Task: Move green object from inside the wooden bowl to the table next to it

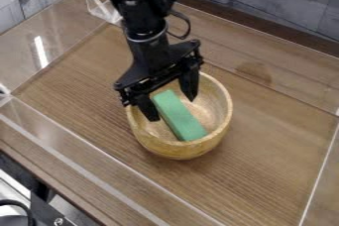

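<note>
The gripper [157, 87] is positioned over the far part of the bowl [188, 152], jaws wide apart, nothing held between them. The block [179, 116] lies inside the bowl, below the fingertips and toward the camera from them. Its far end sits under the gap between the jaws; its near end extends out from beneath the gripper, toward the bowl's near wall.

Critical relation: the block's long axis runs from under the gripper toward the camera, slanting to the right of the picture. The fingers stand to either side of that axis — roughly across the block's width, the suitable direction for a grip. Only one arm serves this task. The gripper should keep withdrawing until the fingers are clear of the block and the bowl. Exact fingertip height cannot be told from this view.

Caution: a finger may catch the bowl rim during withdrawal. The bowl is the destination — the transfer appears to be done.
</note>
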Motion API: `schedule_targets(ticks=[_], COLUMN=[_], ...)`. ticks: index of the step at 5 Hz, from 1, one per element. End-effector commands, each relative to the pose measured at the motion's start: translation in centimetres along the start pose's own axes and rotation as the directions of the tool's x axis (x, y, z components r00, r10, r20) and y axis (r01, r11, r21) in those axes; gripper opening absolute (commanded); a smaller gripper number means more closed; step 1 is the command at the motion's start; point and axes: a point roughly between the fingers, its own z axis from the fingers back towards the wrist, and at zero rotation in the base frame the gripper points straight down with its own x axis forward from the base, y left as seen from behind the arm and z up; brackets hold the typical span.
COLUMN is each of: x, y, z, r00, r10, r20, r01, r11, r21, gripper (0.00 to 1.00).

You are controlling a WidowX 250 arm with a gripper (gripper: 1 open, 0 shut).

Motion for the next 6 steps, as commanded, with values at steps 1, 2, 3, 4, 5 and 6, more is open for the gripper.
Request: schedule_targets(ticks=[1,2,3,4,5,6], x=[1.2,1.7,2.1,2.5,2.9,3.4], y=[-1.2,-1.5,-1.6,-1.7,-2.3,-3.3], z=[0.8,0.9,0.8,0.7,-0.5,0.4], r00=[0.999,0.999,0.997,0.994,0.988,0.985], r10=[0.017,-0.029,-0.07,-0.109,-0.154,-0.174], r20=[0.034,0.027,0.024,0.021,0.016,-0.003], r01=[-0.015,0.03,0.071,0.11,0.155,0.173], r11=[0.999,0.998,0.996,0.992,0.986,0.983], r21=[-0.052,-0.059,-0.061,-0.063,-0.06,-0.067], gripper=[1.0,1.0,1.0,1.0,0.0,0.0])
